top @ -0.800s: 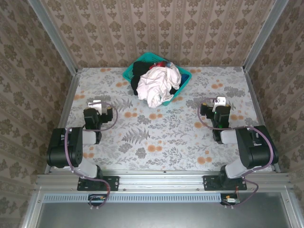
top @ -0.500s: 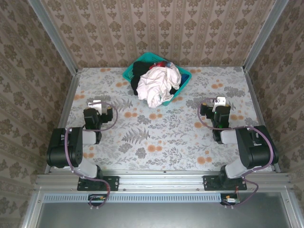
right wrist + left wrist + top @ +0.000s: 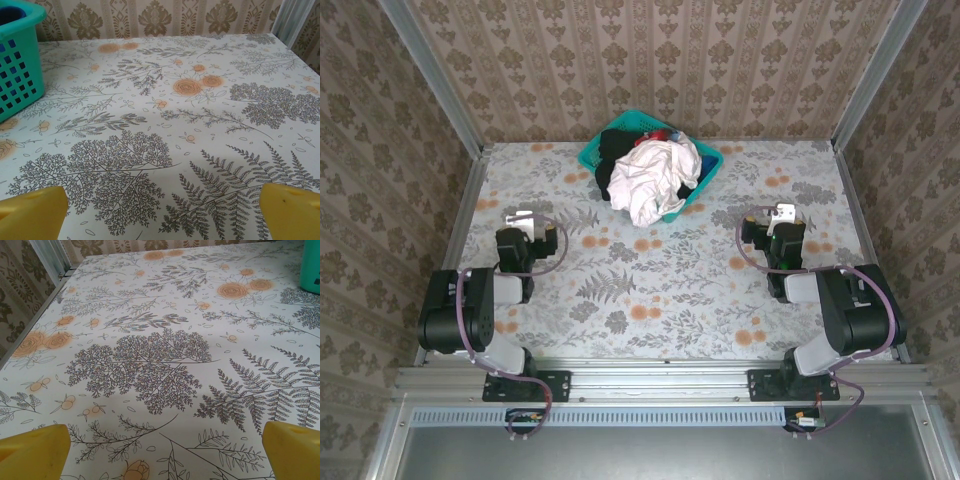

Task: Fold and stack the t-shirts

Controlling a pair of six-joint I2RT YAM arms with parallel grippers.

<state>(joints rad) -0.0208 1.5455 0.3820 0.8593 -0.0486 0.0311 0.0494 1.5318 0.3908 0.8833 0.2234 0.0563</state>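
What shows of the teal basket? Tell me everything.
The teal basket looks like plastic, with a square-holed mesh wall. It stands upright, turned askew, at the far middle of the table. It is heaped full: a crumpled white t-shirt spills over its near rim, and dark clothing lies beside that on the left.

Our left arm: folded back near the left edge of the table, left gripper low, yellow fingertips spread wide. Our right arm: folded likewise near the right edge, right gripper low and spread equally wide.
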